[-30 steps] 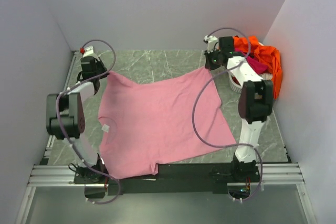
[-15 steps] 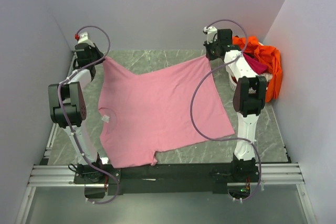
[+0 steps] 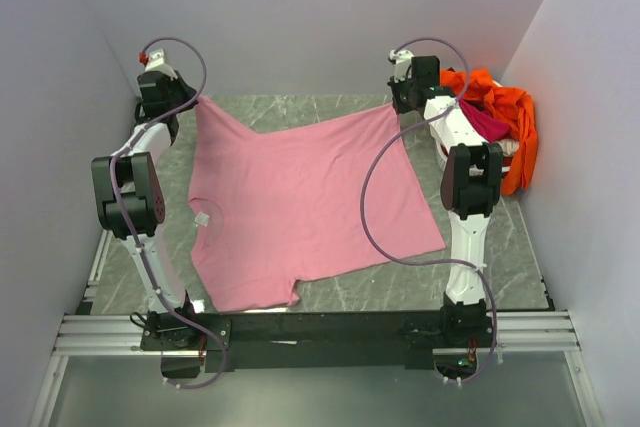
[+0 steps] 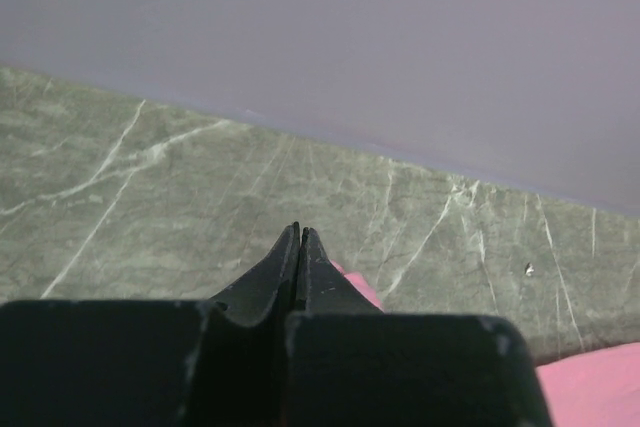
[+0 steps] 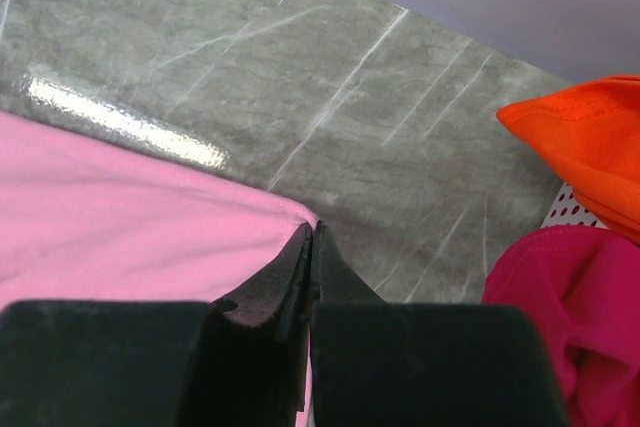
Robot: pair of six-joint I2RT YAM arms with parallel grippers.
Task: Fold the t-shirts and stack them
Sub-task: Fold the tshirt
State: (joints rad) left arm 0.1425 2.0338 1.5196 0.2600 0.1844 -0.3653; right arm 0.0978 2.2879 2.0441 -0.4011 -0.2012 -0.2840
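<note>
At the near edge, the two arm bases are bolted to an aluminium rail [image 3: 320, 332] in front of the grey-green marbled desk [image 3: 500, 247]. The pink t-shirt [image 3: 300, 212] is spread wide across the middle of the desk. Its near edge reaches the desk's front by the left arm's base, and a small white tag [image 3: 203, 245] shows on its left side. The right arm's cable hangs in a loop over the cloth's right half.

Both arms reach to the far side, one at each far corner of the shirt. The left gripper [image 4: 300, 232] has its fingers pressed together on the far left corner, and a sliver of pink cloth shows just to the right of the tips in its wrist view. The right gripper [image 5: 312, 227] is likewise pinched tight on the far right corner, with the pink edge running right up to its tips. The shirt's far edge stretches between the two grippers and dips in the middle.

At the far right, just beside the right arm, a white basket [image 3: 447, 159] holds the orange t-shirt [image 3: 505, 112], heaped and spilling over its right side. The magenta t-shirt [image 3: 487, 125] is bunched against it. A plain pale wall [image 3: 320, 17] stands behind the desk.
</note>
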